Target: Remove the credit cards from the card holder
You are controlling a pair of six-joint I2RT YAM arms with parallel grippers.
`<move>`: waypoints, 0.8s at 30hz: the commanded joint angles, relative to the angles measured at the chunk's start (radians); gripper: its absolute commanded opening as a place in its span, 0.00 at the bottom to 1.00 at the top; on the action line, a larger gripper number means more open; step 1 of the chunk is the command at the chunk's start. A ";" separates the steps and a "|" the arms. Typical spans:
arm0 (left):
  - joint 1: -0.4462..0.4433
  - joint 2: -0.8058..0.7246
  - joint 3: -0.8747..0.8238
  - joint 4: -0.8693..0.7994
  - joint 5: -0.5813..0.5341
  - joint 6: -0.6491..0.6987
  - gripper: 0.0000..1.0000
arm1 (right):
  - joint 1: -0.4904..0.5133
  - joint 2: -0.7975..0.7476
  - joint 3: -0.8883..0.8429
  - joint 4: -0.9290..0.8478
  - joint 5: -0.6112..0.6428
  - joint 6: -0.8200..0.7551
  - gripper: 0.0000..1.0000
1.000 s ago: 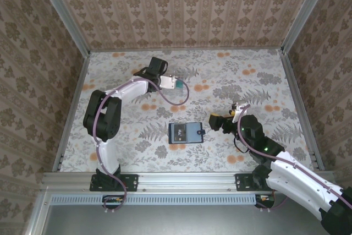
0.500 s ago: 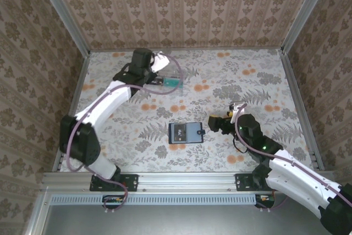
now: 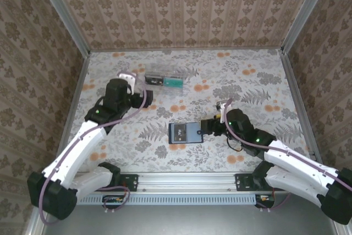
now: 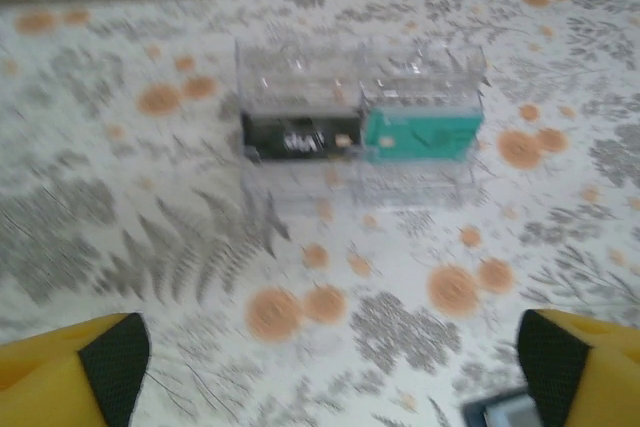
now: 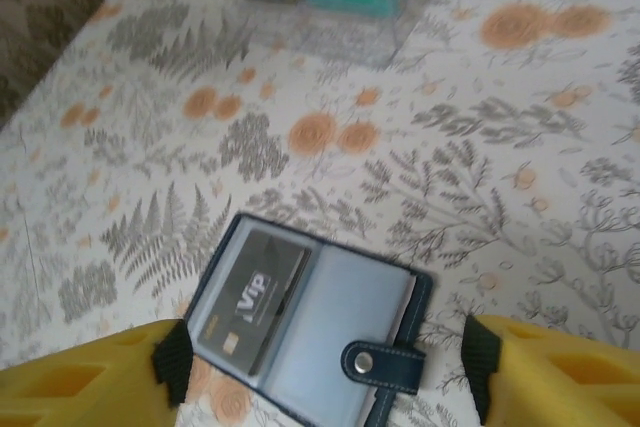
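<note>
Patterned wallpaper walls (image 3: 187, 9) close in a tabletop (image 3: 247, 81) printed with grey ferns and orange flowers. In the upper middle of the overhead view lies a clear plastic box (image 3: 155, 77) (image 4: 300, 77). It holds two cards side by side: a black card (image 4: 300, 137) on the left and a teal card (image 4: 420, 135) (image 3: 174, 82) on the right.

The card holder (image 3: 190, 133) (image 5: 340, 307) lies open and flat near the middle of the tabletop, well below the box in that view. A dark card marked VIP (image 5: 250, 302) sits in its left pocket. The right pocket shows only the grey-blue lining. A tab (image 5: 385, 362) with a metal snap sticks out at the holder's right edge.

The right jaws are spread, and their black pads (image 5: 172, 362) are still well above the holder. They do not touch it.

The left jaws are spread wide with nothing between them. Their pads (image 4: 115, 352) sit at the bottom corners of the wrist view, facing the box but well short of it. In the overhead view the left arm (image 3: 82, 141) lies upper left of the holder.
</note>
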 commanded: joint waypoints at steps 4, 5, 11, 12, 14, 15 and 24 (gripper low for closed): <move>-0.072 -0.062 -0.173 -0.004 0.104 -0.401 0.76 | 0.063 0.166 0.085 -0.038 -0.048 0.051 0.55; -0.098 -0.051 -0.203 0.013 0.117 -0.435 0.73 | 0.069 0.202 0.098 -0.033 -0.057 0.059 0.52; -0.295 0.054 -0.304 0.181 0.044 -0.585 0.58 | 0.085 0.394 0.186 -0.023 -0.108 0.091 0.27; -0.310 0.074 -0.311 0.206 0.043 -0.602 0.56 | 0.087 0.421 0.199 -0.024 -0.119 0.093 0.24; -0.335 0.125 -0.328 0.274 0.054 -0.627 0.51 | 0.093 0.477 0.226 -0.027 -0.134 0.102 0.21; -0.344 0.149 -0.332 0.297 0.060 -0.636 0.51 | 0.095 0.501 0.237 -0.029 -0.137 0.105 0.19; -0.402 0.332 -0.331 0.453 0.106 -0.681 0.33 | 0.108 0.692 0.315 -0.047 -0.147 0.148 0.14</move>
